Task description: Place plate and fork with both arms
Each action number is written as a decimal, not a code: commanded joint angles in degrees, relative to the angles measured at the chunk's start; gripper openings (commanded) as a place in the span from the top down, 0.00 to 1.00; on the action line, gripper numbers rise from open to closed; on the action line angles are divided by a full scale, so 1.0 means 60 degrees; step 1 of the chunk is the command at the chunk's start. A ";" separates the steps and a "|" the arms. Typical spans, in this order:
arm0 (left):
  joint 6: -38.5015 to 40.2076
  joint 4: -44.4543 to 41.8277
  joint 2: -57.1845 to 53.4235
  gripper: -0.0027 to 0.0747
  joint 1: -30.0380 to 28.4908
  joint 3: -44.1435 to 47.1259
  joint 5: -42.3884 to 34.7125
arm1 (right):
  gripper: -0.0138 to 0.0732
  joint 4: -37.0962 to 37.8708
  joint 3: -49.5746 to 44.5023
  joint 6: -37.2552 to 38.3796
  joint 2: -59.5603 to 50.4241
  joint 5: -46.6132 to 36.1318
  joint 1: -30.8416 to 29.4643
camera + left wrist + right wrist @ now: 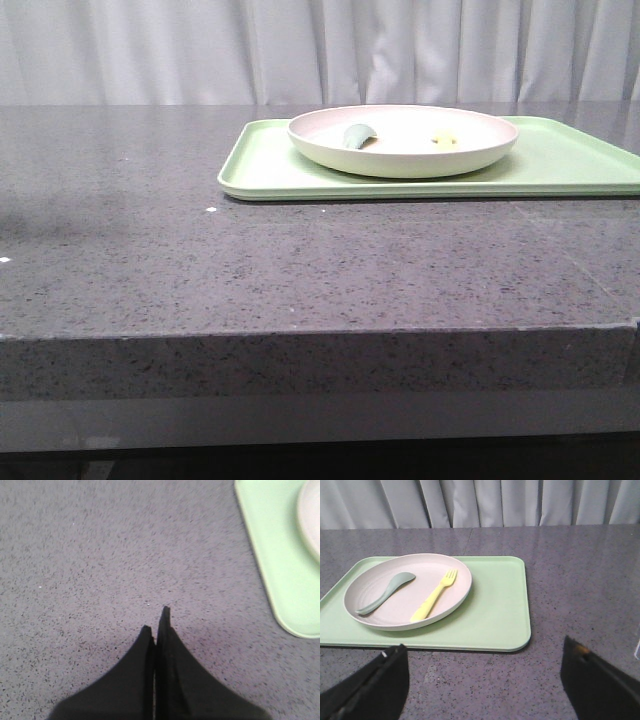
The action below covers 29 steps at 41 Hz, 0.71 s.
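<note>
The cream-white plate (pixel 403 141) sits on the light-green tray (pixel 560 165) at the back right of the table. The pale-yellow fork (pixel 434 595) lies inside the plate (pixel 405 592), beside a sage-green spoon (pixel 386 592); from the front only a bit of the fork (pixel 445 139) shows over the rim. My left gripper (pixel 156 619) is shut and empty above bare table, left of the tray's corner (pixel 280 580). My right gripper (pixel 482 652) is open wide and empty, above the table just off the tray's near edge. Neither gripper shows in the front view.
The grey speckled tabletop (pixel 300 270) has a front edge close to the camera. Pale curtains (pixel 320 50) hang behind the table. A small clear object (pixel 637 647) sits at the far edge of the right wrist view.
</note>
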State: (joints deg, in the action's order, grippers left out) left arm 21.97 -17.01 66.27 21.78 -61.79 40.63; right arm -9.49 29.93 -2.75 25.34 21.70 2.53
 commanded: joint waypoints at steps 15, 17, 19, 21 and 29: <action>-0.0011 -0.0060 -0.5598 0.99 -0.0022 0.4255 -0.3032 | 0.11 -0.0150 0.0378 -0.0087 0.0156 -0.0628 -0.0055; -0.0036 -0.0060 -0.6020 0.99 -0.0022 0.4582 -0.3032 | 0.11 -0.0259 0.0378 -0.0087 0.0263 -0.0616 -0.0055; -0.0132 -0.0060 -0.6382 0.99 -0.0022 0.4855 -0.3032 | 0.11 -0.0302 0.0413 -0.0087 0.0457 -0.0632 -0.0055; -0.0150 -0.0060 -0.6667 0.99 -0.0022 0.5063 -0.3032 | 0.11 -0.0334 0.0505 -0.0087 0.0751 -0.0641 -0.0045; -0.0150 -0.0060 -0.7102 0.99 -0.0022 0.5227 -0.3009 | 0.11 -0.0352 0.1859 -0.0087 0.2987 -0.0486 0.0495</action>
State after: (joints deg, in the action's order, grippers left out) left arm 21.36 -17.01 23.58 21.78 -28.96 27.30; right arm -11.01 35.82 -2.75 37.66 22.62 4.10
